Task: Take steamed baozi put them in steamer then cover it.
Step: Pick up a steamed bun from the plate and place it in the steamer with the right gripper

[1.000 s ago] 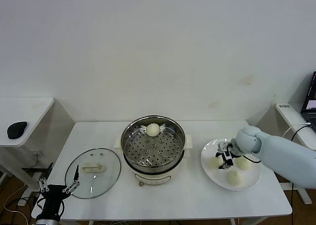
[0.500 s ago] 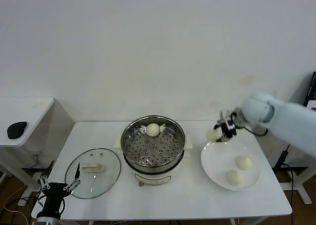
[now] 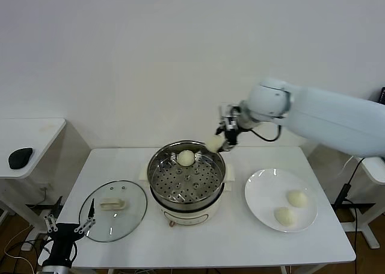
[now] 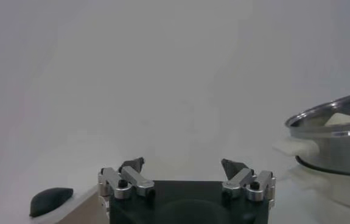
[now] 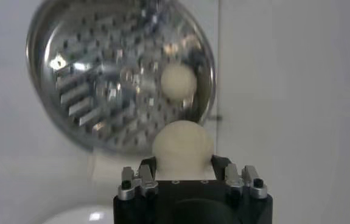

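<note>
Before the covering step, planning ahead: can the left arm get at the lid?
Probably yes. The left gripper hangs open at the table's front left corner, beside the lid, whose handle faces up uncovered.

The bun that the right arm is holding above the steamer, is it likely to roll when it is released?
Probably yes. The bun looks round and smooth, so on the steamer tray it may roll a little, as nothing flat shows. It seems soft and light: the right gripper carries it with the jaws closed on its sides, so a hard squeeze could dent it.
</note>
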